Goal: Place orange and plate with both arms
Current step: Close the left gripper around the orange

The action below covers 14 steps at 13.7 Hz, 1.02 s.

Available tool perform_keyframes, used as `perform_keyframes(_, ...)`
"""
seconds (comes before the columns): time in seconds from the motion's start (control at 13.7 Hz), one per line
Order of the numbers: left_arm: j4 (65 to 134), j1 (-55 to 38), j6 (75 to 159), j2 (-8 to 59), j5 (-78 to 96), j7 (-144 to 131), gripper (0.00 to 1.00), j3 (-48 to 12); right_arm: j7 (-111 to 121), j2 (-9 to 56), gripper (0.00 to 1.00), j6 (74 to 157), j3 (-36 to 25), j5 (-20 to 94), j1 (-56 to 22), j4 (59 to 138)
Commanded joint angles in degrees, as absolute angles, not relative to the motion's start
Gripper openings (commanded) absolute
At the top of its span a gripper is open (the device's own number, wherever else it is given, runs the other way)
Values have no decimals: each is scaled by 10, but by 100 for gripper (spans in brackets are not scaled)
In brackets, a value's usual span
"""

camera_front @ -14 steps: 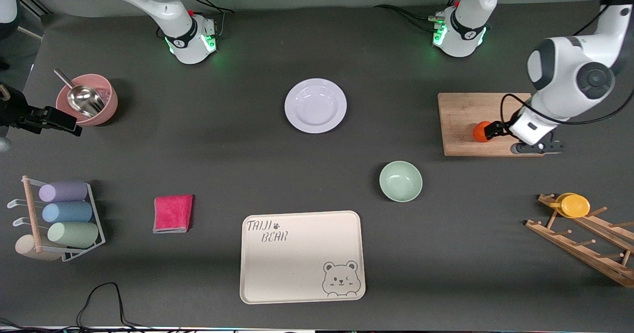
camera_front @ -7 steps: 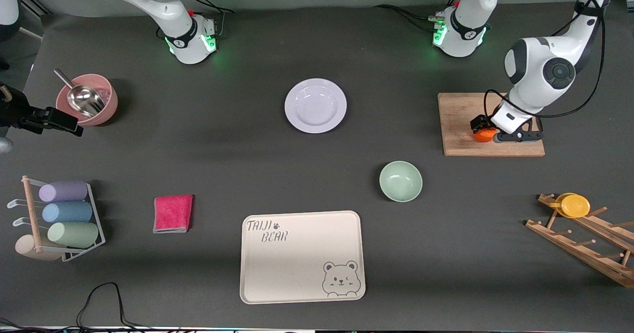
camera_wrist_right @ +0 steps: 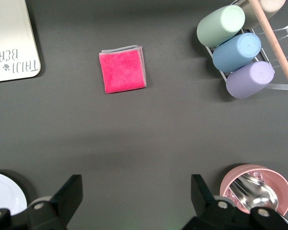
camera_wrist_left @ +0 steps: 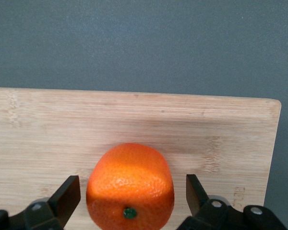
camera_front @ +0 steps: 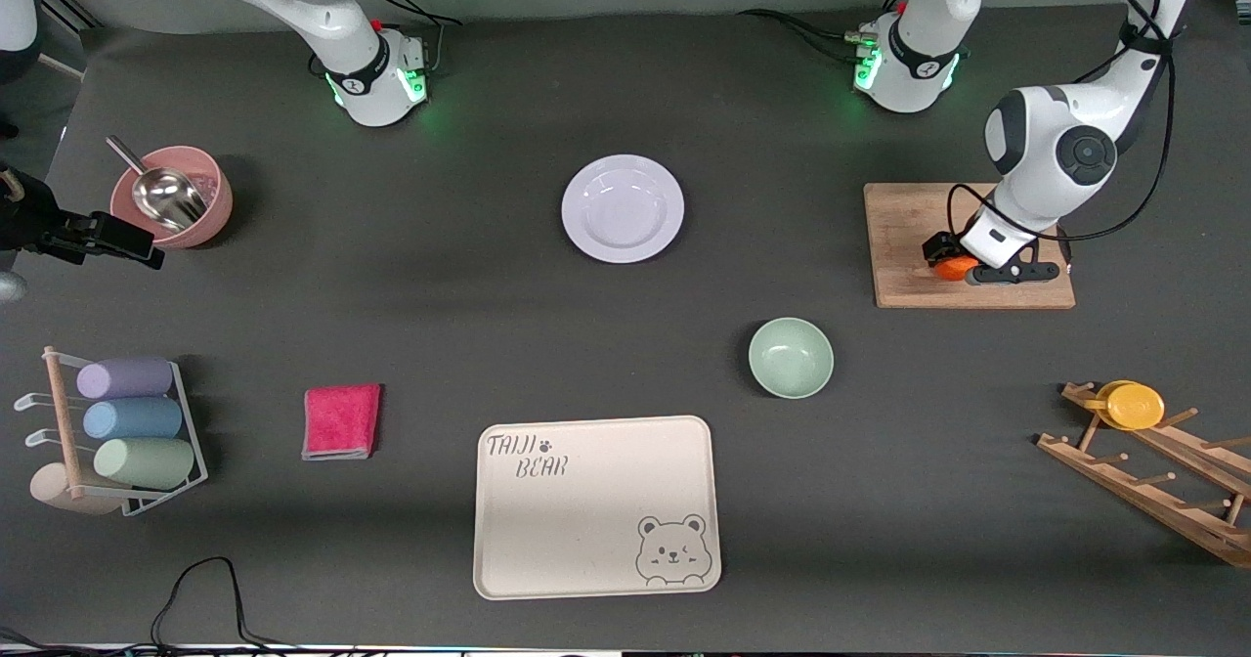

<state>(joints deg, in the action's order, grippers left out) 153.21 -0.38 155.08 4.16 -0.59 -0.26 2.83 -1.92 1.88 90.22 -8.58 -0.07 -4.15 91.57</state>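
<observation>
The orange [camera_front: 954,267] sits on a wooden cutting board [camera_front: 904,227] toward the left arm's end of the table. My left gripper [camera_front: 946,256] is down over it, open. In the left wrist view the orange [camera_wrist_left: 129,182] lies between the two fingers [camera_wrist_left: 69,191] with a small gap on each side. The white plate [camera_front: 623,209] lies bare near the table's middle, between the two bases. My right gripper [camera_wrist_right: 134,184] is open and empty, high over the table between the plate [camera_wrist_right: 2,194] and a pink bowl; it shows at the far left of the front view.
A pale-green bowl [camera_front: 791,357] and the cream bear tray [camera_front: 596,505] lie nearer the camera. A pink bowl with a metal scoop [camera_front: 172,196], a red cloth [camera_front: 341,420] and a cup rack [camera_front: 117,432] are at the right arm's end. A wooden rack with a yellow mug [camera_front: 1134,406] is nearer the camera than the board.
The left arm came down over the cutting board, and its gripper came from beside the orange to straddle it. The right arm has not moved.
</observation>
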Motion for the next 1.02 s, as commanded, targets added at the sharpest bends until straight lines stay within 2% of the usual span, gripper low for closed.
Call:
perform_keyframes(0.0,1537,1,1554,37,-6,4,69,27,-26,6,100,911,-89,4,-44,929)
perform_keyframes(0.22,1536,0,1550,36,-6,5,11,27,-26,5,100,911,-88,4,-44,931)
perform_keyframes(0.29,1535,0,1547,35,-6,4,0,27,-26,5,100,911,-88,4,-44,933)
perform_keyframes(0.51,1525,0,1514,26,-5,4,0,27,-26,-4,100,912,-88,4,-44,940)
perform_keyframes(0.95,1521,0,1499,10,-5,6,0,27,-28,-76,100,955,-86,18,-46,1035)
